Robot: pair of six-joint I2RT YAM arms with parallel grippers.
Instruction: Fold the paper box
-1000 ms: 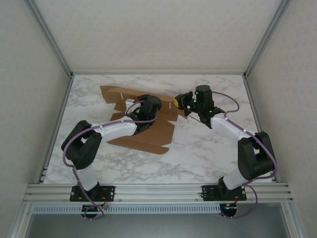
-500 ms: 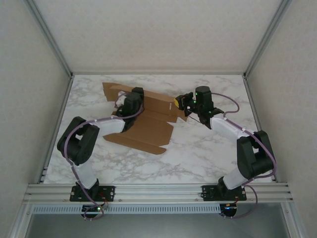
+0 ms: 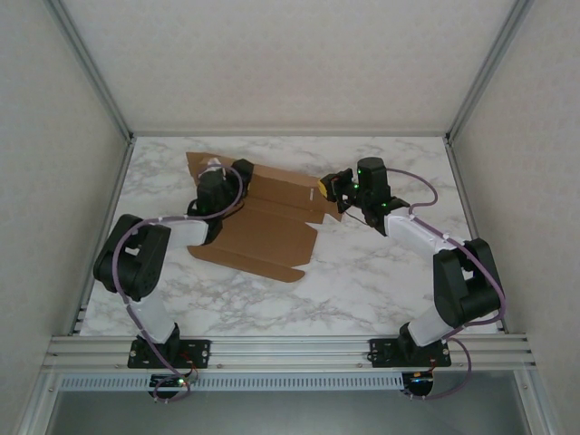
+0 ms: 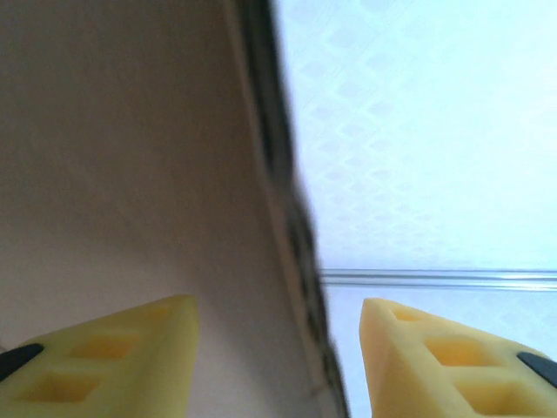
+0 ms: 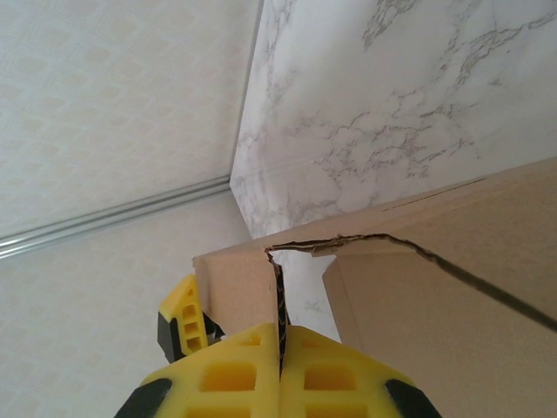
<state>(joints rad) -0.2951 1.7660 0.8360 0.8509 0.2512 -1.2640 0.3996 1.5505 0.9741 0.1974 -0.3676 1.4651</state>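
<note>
You can see that your left hand (image 3: pixel 215 174) has travelled across the paper box (image 3: pixel 272 227) during the last second. It was over the middle of the sheet, and now it is at the far left corner of the box. The right hand (image 3: pixel 329 188) has not moved: it stays at the far right corner of the box and keeps a flap there pinched. The box itself lies mostly flat and unfolded on the table (image 3: pixel 381 281), a little turned compared with before. I judge that the folding is at an early stage: one side is held as an anchor and the left hand is going to take the opposite flap. The top view does not let you decide if the left hand has already closed. The left wrist view answers this: the yellow fingers (image 4: pixel 130 361) of the left hand (image 4: pixel 278 366) are spread apart, and a blurred edge of the paper box (image 4: pixel 113 157) runs up between them, not clamped. The right wrist view shows what the top view hides on the other side: the right hand (image 5: pixel 280 370) is pressed shut on a thin edge of the paper box (image 5: pixel 435 331), and the flap rises off the table behind it.
</note>
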